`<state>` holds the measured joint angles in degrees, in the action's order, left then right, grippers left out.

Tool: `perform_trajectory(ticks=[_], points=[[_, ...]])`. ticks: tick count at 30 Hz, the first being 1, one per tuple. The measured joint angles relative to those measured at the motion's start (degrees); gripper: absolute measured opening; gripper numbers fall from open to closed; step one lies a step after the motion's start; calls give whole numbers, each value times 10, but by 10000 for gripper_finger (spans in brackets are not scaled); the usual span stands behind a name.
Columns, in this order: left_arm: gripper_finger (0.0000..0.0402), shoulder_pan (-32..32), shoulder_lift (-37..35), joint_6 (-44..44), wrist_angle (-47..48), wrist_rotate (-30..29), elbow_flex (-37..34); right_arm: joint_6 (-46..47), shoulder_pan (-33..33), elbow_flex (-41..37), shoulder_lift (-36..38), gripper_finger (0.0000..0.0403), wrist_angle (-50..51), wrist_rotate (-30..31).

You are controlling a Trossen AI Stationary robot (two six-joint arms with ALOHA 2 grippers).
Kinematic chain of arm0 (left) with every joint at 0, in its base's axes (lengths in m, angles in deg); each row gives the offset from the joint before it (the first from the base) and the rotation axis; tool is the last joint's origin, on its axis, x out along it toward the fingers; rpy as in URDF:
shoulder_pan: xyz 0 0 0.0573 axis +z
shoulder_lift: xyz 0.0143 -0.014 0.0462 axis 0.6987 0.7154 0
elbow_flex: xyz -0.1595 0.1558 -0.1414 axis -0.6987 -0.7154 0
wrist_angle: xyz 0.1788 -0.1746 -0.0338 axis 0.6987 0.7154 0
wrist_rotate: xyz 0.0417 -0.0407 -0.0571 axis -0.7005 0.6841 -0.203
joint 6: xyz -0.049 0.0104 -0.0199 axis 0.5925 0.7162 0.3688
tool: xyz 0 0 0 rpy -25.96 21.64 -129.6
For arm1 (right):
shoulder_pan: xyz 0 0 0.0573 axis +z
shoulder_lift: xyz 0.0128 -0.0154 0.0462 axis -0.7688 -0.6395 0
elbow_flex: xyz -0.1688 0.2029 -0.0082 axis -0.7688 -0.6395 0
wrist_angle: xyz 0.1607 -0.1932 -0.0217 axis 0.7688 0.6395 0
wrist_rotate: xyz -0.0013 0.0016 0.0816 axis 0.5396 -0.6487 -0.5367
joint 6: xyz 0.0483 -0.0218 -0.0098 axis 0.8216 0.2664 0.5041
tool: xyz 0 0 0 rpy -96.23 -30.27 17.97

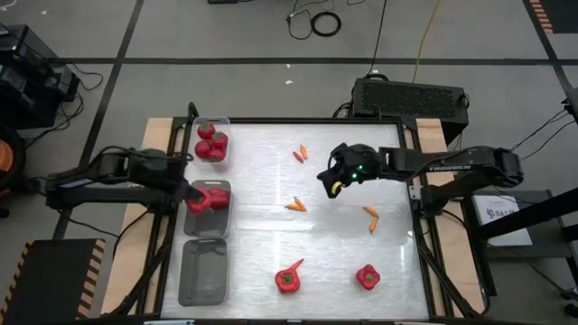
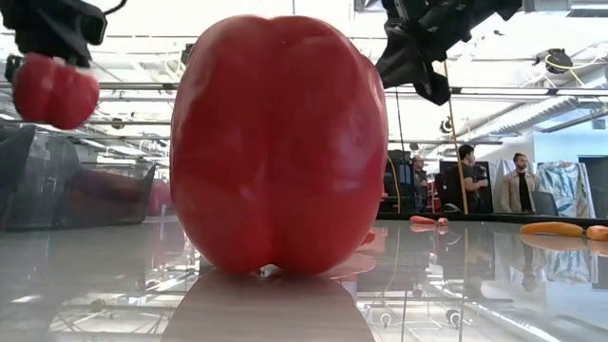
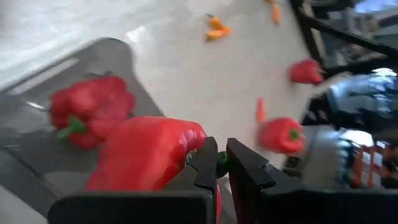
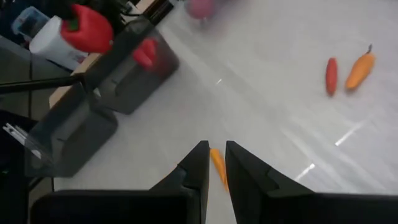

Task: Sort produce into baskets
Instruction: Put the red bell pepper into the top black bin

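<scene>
The left pincer [image 1: 193, 194] hung above the middle one of three clear baskets that stood in a row along the left side of the table [image 1: 343, 244]. Its fingers [image 3: 205, 163] were nearly closed on the green stem of a red bell pepper [image 3: 146, 154], which hung in the air over this middle basket [image 1: 221, 226]. One more red pepper [image 3: 90, 109] already lay inside the same basket. The far basket [image 1: 223, 126] held several red tomatoes [image 1: 210, 142], and the near basket [image 1: 204, 271] showed no produce in it.

The right pincer [image 1: 331, 185] was above the middle of the table, high over the surface. Its fingers [image 4: 198, 163] stood narrow, with only a thin gap, and they held nothing; a small orange chili [image 4: 217, 165] lay on the table below them, seen through the gap.

The other produce was still spread on the table. Two red peppers lay near the front edge, one [image 1: 287, 279] more to the left with a thin red chili [image 1: 297, 264] just beside it, and one [image 1: 368, 276] more to the right. A pair of small chilies [image 1: 300, 153] lay toward the far side, and another orange pair [image 1: 371, 216] lay near the right edge. In the low view one red pepper [image 2: 277, 142] stood very close to the camera, and people [image 2: 518, 185] stood in the room behind the table.
</scene>
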<state>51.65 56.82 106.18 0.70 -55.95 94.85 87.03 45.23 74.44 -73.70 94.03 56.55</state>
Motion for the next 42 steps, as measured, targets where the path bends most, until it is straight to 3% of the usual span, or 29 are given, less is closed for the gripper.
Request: perform_trajectory(ticks=[8,13,22,42], points=[[24,0,0,32,2,-129,-51,12,13,0,-31,45,-3,-3],[24,0,0,65,-1,-177,-51,13,14,0,-33,45,-3,-4],[25,0,1,73,-6,-151,-51,-8,14,0,-33,45,-3,-5],[31,0,56,78,0,-180,-50,-12,14,0,-33,45,-1,-5]])
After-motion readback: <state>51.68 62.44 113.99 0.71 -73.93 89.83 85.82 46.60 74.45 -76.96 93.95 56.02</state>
